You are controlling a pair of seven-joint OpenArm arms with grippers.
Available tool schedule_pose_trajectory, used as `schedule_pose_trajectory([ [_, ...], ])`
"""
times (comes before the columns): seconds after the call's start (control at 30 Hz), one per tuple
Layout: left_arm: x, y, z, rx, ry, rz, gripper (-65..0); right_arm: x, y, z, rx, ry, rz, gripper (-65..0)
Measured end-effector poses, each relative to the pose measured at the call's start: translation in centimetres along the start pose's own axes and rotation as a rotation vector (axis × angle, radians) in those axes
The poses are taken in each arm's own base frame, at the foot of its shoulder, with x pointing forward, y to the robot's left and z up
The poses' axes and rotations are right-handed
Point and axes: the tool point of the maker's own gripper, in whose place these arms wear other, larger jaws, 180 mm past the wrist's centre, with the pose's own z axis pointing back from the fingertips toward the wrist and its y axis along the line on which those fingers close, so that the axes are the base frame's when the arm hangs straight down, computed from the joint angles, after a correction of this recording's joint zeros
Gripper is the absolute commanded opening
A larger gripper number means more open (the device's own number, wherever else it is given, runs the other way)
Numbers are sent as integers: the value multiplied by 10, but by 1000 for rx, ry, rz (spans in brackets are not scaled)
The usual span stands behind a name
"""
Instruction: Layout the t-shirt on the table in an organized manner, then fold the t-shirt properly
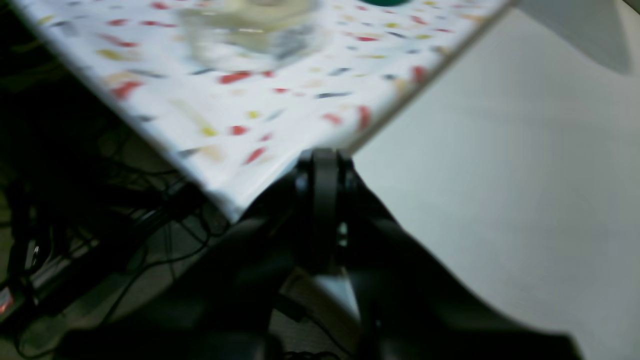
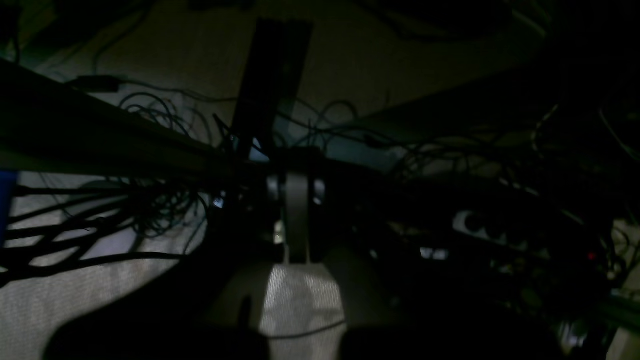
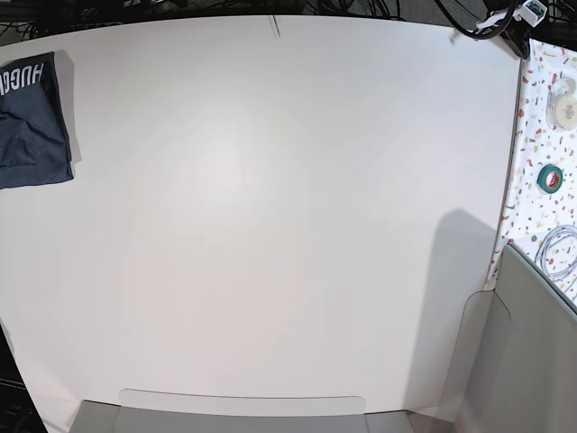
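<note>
The left end effector point(image 1: 325, 200) is seen clenched, its dark fingers pressed together with nothing between them. It is positioned past the corner where two surfaces meet: up and to its left lies a speckled confetti-patterned surface point(image 1: 280, 100), and to its right the plain off-white desk point(image 1: 500, 175). A blurred clear tape roll point(image 1: 250, 30) is noted further ahead on the speckled surface. Below and to the left of the end effector, dark cables on the floor point(image 1: 125, 240) are visible.

The right end effector point(image 2: 296, 220) is likewise clenched and empty. It is surrounded by a dim area of tangled cables point(image 2: 150, 210), with a dark upright bar point(image 2: 272, 75) ahead of it.

In the base view only the left end effector is seen, at the top right corner. The t-shirt point(image 3: 32, 122) is found folded at the far left edge of the desk point(image 3: 270, 225), partly cut off by the frame. White block lettering is legible on its upper part, reading "HUGO" as far as can be made out. A green tape roll point(image 3: 550, 178) and a coiled white cable point(image 3: 561, 251) are recorded on the speckled surface.
</note>
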Motion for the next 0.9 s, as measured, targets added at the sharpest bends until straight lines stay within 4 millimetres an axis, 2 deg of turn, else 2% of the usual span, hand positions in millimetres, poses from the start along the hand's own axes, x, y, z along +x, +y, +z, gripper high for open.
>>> schedule_pose_trajectory([
  [0.2, 5, 37, 5, 123, 18, 39, -650, -2, 8, -15, -9, 24, -25, -650],
  [0.27, -25, 59, 11, 229, 180, 51, -650, 1, 9, -20, -7, 17, -28, -650],
  [0.3, -31, 67, 16, 262, 197, 50, -650, 3, 8, -22, -6, 18, -26, -650],
  [0.37, -29, 65, 20, 249, 178, 53, -650, 8, 5, -26, -13, 5, -21, -650],
  [0.47, -36, 66, 27, 281, 189, 81, -650, 17, 0, -34, -18, -11, -17, -650],
  [0.57, -47, 65, 28, 261, 218, 61, -650, 13, -2, -42, -29, 27, -21, -650],
  [0.63, -68, 73, 27, 310, 276, 60, -650, 13, 5, -48, -25, 48, -36, -650],
  [0.7, -106, 74, 28, 361, 397, 97, -650, 13, 12, -54, -22, 68, -53, -650],
  [0.77, -141, 78, 36, 405, 500, 111, -650, 4, 19, -58, -24, 129, -89, -650],
  [0.83, -163, 77, 40, 449, 557, 119, -650, -3, 18, -60, -61, 175, -148, -650],
  [0.9, -174, 72, 38, 427, 600, 78, -650, -11, 22, -62, -69, 222, -166, -650],
])
